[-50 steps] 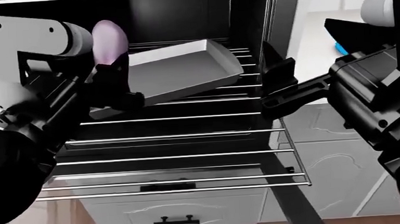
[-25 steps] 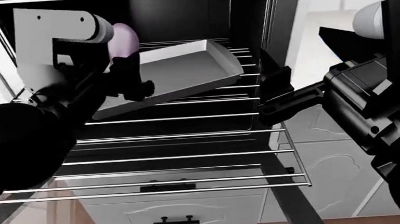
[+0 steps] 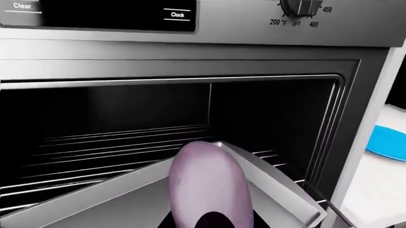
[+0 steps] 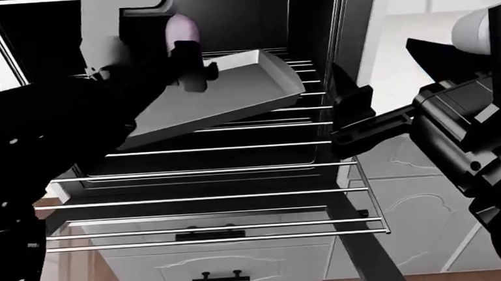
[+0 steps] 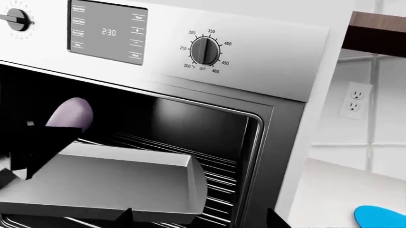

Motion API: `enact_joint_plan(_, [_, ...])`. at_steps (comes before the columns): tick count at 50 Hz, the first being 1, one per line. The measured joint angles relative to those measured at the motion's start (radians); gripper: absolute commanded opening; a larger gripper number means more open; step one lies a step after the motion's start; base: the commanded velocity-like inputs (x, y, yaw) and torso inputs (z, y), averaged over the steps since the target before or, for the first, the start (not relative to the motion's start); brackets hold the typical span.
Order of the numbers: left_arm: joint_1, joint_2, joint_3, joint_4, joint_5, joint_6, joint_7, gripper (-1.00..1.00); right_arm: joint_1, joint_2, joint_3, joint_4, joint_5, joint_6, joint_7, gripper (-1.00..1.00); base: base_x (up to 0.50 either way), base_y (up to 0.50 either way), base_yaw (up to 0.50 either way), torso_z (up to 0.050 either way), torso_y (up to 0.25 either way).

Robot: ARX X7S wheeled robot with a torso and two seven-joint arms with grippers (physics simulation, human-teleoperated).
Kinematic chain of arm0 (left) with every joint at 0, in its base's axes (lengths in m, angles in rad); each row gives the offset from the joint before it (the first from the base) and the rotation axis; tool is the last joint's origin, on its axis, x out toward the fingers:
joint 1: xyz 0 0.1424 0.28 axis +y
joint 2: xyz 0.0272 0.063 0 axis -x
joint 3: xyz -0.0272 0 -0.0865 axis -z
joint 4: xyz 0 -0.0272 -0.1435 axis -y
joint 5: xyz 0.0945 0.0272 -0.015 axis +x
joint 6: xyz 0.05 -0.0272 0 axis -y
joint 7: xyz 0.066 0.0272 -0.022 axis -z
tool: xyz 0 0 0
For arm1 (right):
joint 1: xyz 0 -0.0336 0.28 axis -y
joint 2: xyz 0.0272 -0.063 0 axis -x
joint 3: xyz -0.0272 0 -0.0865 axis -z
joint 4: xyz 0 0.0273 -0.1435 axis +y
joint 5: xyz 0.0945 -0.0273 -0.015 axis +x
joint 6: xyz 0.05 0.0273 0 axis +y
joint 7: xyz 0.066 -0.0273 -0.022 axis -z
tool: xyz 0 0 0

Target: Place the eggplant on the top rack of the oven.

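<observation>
Eggplant's (image 3: pixel 209 185) near end beyond the picture edge, left tool (image 4: pixel 185 63) fingertips just visible.

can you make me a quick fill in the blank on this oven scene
1. The eggplant is held by the ____ gripper.
2. The gray baking tray inside the oven sits ____, not level.
3. The oven display reads ____.
4. The right gripper holds ____.

Missing words: left; tilted; 2:30; nothing

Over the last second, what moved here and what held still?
The left gripper, still shut on the eggplant, carried it rightward and up toward the oven cavity, over the tilted gray tray. The tray, wire shelves and right gripper barely changed.
</observation>
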Motion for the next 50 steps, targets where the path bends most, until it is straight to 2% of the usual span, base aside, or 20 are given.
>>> enact_joint_plan(19, [-0.083, 0.088, 0.064, -0.299, 0.111, 0.073, 0.1, -1.0, -0.038, 0.005, 0.008, -0.008, -0.035, -0.018, -0.025, 1.0, 0.0, 0.0, 0.0, 0.0, 0.001])
enact_joint_plan(50, [-0.249, 0.249, 0.157, -0.942, 0.287, 0.283, 0.318, -1.0, -0.088, 0.035, 0.036, -0.033, -0.05, -0.053, -0.043, 1.0, 0.0, 0.0, 0.0, 0.0, 0.0])
